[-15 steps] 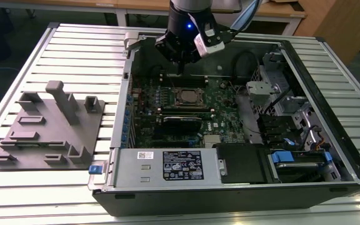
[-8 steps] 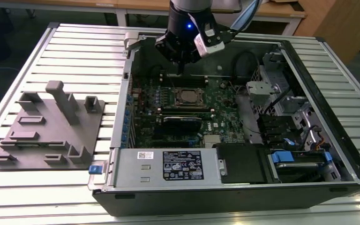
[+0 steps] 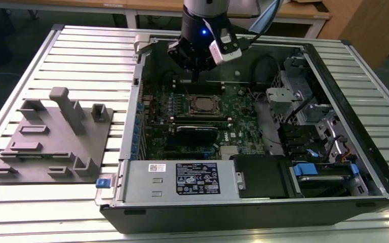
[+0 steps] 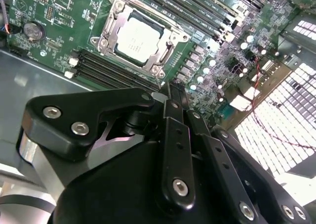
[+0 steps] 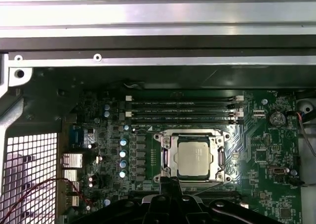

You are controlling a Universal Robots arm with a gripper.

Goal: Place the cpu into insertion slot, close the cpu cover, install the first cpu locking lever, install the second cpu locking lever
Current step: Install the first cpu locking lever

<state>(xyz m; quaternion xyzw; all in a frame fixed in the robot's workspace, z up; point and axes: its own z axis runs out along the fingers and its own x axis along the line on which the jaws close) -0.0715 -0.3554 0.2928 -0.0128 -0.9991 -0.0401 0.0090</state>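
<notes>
Black robot hand with fingers pressed together, low over the green circuit board inside the open computer case, small square silver-grey cpu framed by the closed silvery metal cpu cover, just beside the hand

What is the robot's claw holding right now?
Nothing. The gripper has its jaws shut on nothing; the cpu sits framed by the cpu cover.

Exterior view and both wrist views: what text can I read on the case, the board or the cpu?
Black label on the power supply box: print too small to read.
White sticker beside it: too small to read.
Green board markings: blurred, unreadable.
cpu top: no legible marking.
Nothing can be quoted.
</notes>
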